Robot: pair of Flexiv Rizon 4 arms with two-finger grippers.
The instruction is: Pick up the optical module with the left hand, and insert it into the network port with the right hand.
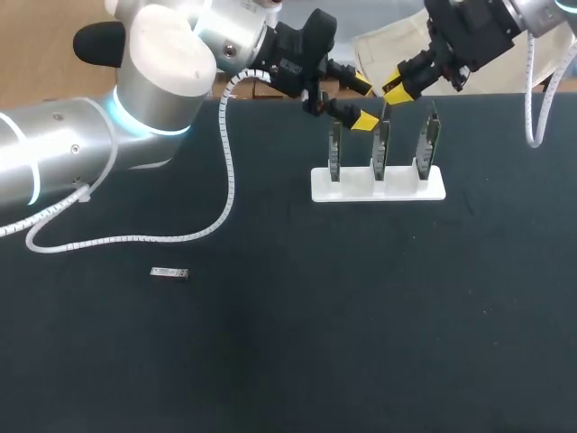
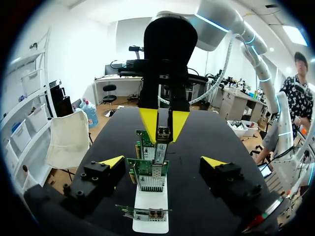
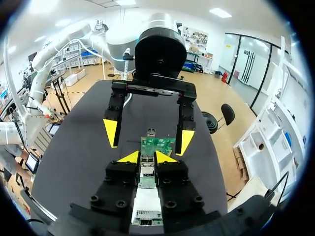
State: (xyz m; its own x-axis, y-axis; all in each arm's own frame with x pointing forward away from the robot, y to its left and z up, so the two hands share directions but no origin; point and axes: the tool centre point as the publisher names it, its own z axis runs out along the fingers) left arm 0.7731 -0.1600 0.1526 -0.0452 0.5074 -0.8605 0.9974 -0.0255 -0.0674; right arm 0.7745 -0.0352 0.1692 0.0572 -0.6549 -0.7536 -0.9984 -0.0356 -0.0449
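Dark counter [image 1: 270, 361] carries a white stand [image 1: 379, 185] of three cards near its far edge. The right gripper [image 3: 147, 158] is clenched on the little module [image 2: 164, 133], just above the middle card [image 1: 381, 149], and the left gripper [image 1: 362, 103] hangs released beside it. I think it is best to keep the module straight over that card and push down slowly.

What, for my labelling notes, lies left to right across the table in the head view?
In order: loose silver module → left gripper, open → right gripper, shut on the optical module. The white stand and its cards sit beneath both grippers, so left out.
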